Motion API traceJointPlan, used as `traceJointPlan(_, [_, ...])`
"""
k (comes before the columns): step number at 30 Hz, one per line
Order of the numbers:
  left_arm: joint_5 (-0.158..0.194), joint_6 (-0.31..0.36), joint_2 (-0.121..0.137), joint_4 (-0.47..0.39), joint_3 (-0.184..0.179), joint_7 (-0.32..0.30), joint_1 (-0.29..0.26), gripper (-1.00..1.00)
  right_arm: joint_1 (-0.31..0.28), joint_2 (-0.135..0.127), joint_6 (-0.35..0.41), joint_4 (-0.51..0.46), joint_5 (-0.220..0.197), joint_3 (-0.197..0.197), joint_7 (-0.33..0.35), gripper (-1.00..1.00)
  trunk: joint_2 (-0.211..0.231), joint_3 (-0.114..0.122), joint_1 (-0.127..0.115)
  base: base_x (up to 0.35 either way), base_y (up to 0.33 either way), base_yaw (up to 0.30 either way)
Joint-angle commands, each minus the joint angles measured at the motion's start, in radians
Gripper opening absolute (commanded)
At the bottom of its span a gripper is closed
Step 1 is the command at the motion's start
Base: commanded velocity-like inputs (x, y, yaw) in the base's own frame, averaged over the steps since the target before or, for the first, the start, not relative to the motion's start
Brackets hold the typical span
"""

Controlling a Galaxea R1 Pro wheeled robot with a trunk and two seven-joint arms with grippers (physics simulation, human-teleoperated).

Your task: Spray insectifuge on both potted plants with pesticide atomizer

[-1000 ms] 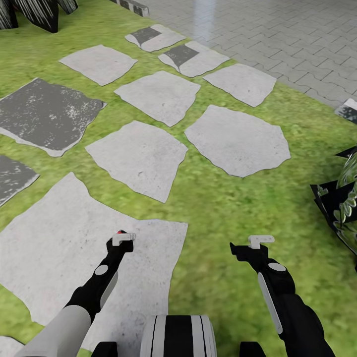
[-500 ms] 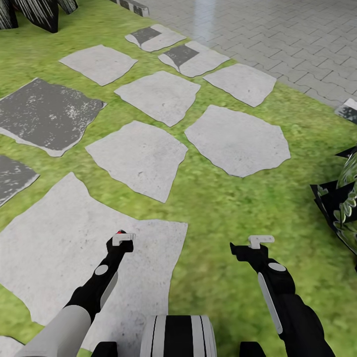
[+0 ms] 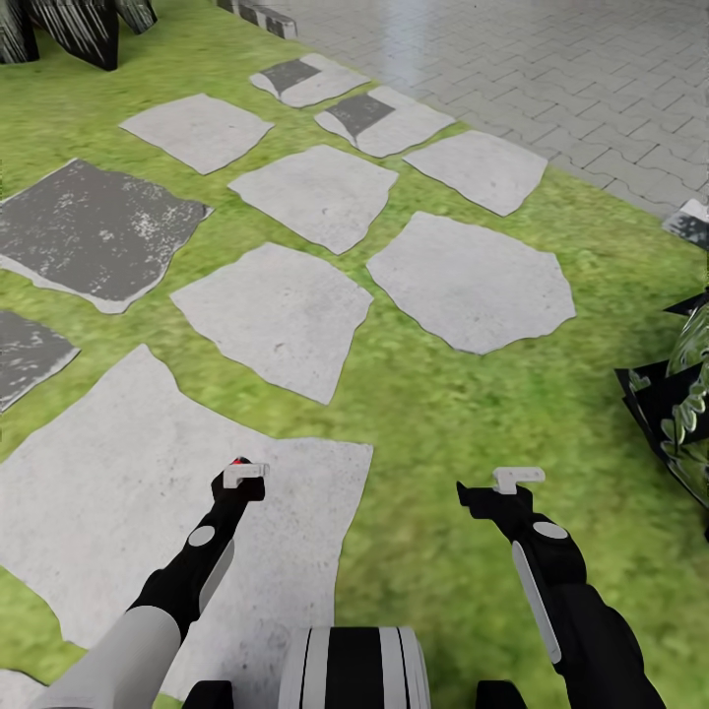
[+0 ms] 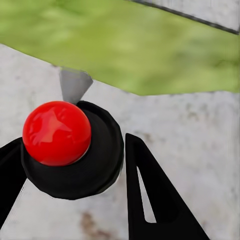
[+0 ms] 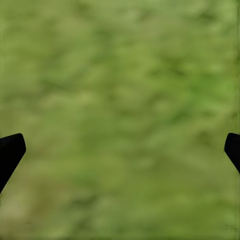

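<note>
My left gripper (image 3: 244,471) hangs low over a big pale stone slab (image 3: 118,473). In the left wrist view its two black fingers (image 4: 150,195) close around the pesticide atomizer (image 4: 95,170), seen end-on as a round black top with a red knob (image 4: 56,132) and a grey nozzle tip. In the head view only a red speck (image 3: 237,460) of it shows. My right gripper (image 3: 517,478) hovers over grass, and in the right wrist view (image 5: 123,142) its fingers are spread wide with nothing between them. A glossy dark-leaved plant (image 3: 689,404) is cut off at the right edge; I cannot tell whether it is one of the potted plants.
Irregular grey stepping stones (image 3: 281,315) lie in the green lawn (image 3: 433,394) ahead, with darker slabs (image 3: 94,226) to the left. A grey brick pavement (image 3: 591,69) runs across the far right. Dark striped leaves (image 3: 69,30) stand at the far left corner.
The whole head view has shifted slightly, with the stones sliding a little down the picture, so the camera has moved. Both arms keep their pose.
</note>
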Motion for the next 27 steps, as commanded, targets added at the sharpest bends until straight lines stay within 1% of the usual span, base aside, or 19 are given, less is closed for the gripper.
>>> traceJointPlan(1, [0.001,-0.003,0.0,0.001,0.0,0.0,0.0,-1.0,0.0,0.0,0.005,-0.001,0.004,0.0,0.001,1.0,0.0,0.003,-0.001,0.0,0.0,0.0])
traceJointPlan(21, [0.0,-0.003,0.001,-0.002,-0.001,0.001,0.0,-1.0,0.007,0.003,0.007,0.002,0.004,0.003,0.0,1.0,0.005,0.081,-0.01,0.0,0.0,0.0])
traceJointPlan(25, [-0.005,0.02,0.001,-0.002,-0.003,0.003,0.0,-1.0,0.007,-0.001,0.006,0.002,0.004,0.002,0.0,1.0,0.006,0.096,-0.011,0.0,0.0,0.0])
traceJointPlan(27, [-0.003,0.07,0.001,-0.002,-0.002,0.002,0.0,-1.0,0.007,-0.003,0.006,0.003,0.004,0.001,0.0,1.0,0.006,0.104,-0.012,0.0,0.0,0.0])
